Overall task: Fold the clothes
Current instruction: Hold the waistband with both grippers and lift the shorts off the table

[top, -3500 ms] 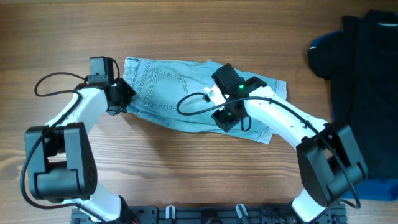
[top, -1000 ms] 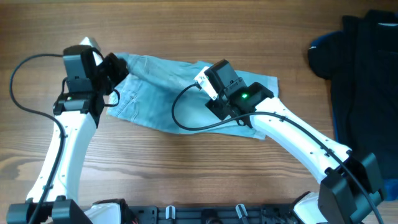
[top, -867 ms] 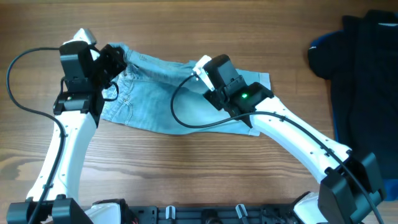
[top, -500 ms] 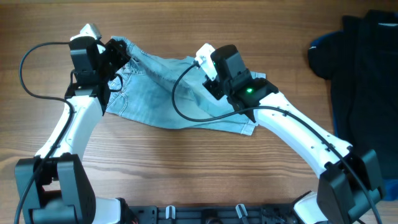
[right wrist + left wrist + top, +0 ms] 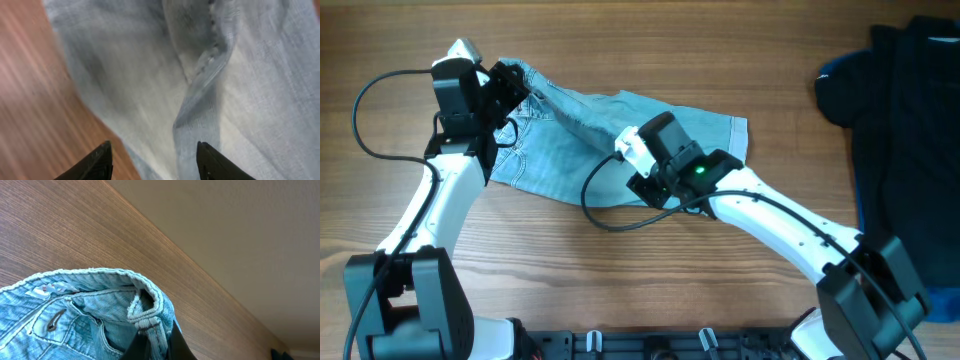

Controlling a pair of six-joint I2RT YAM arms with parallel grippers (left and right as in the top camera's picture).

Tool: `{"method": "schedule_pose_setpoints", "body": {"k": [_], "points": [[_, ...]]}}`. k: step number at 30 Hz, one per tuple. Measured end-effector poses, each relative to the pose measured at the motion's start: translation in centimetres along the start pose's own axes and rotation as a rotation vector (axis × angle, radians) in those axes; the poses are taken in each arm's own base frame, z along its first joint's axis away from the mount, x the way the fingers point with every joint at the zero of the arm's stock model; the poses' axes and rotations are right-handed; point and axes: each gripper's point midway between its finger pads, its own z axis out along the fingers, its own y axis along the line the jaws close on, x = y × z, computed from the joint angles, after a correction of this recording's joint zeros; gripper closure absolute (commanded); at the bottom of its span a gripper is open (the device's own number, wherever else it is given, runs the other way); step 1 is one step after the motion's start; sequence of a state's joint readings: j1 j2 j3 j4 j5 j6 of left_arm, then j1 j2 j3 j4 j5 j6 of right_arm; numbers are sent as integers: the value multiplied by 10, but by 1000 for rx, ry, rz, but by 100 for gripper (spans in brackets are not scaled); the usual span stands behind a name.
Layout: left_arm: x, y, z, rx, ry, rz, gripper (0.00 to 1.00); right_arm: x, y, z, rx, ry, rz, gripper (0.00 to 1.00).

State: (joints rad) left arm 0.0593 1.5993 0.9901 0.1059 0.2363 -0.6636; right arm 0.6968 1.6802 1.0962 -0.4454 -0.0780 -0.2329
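On the table (image 5: 620,40), denim shorts (image 5: 555,165) lie rumpled — pale, faded.

A wooden table (image 5: 620,300) of warm brown, its grain running from side to side, lies beneath and all around the left claw (image 5: 157,347) and the right claw (image 5: 152,156). Ahead of the left claw the tabletop runs to its far edge, and past that edge rises a plain beige wall (image 5: 240,225). To the left of the right claw the wood shows reddish and blurred. The light is soft and even, and it casts only faint shadows on the wood.
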Motion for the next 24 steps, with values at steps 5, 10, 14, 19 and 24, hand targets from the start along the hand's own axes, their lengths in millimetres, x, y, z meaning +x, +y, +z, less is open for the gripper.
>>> {"method": "schedule_pose_setpoints", "body": {"k": [5, 10, 14, 19, 24], "points": [[0, 0, 0, 1, 1, -31, 96, 24, -17, 31, 107, 106, -5, 42], [1, -1, 0, 7, 6, -31, 96, 39, -29, 48, 179, 159, 22, 77], [-1, -6, -4, 19, 1, -32, 96, 43, -52, 42, 318, 182, 56, 96], [-4, -13, -11, 37, -4, -28, 96, 43, -66, 32, 411, 189, 66, 96], [-6, -16, -14, 42, -9, -27, 96, 9, -85, -5, 500, 78, 91, 96]]}}
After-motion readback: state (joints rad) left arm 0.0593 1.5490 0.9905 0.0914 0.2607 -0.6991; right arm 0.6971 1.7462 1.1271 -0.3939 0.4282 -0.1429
